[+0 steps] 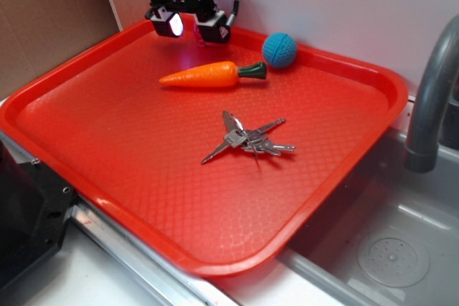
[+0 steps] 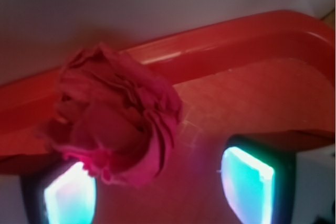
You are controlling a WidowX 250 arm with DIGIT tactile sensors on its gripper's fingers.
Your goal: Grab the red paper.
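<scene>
Crimson red paper [image 2: 113,121] | overlaps left pad, short of right | fingers [image 2: 247,184] spread (tray [image 2: 236,38] behind)

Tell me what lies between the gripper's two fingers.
The red paper, shown in the wrist view: it sits against one finger, with bare tray before the other.

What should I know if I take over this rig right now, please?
Gripper: hanging above the tray's far edge, fingers apart; open in the wrist view.
Red paper: wrinkled wad right in front of the wrist camera, against one pad only, clear of the other.
Done: gripper brought near the paper.
Left: line up, close on it and lift.
</scene>
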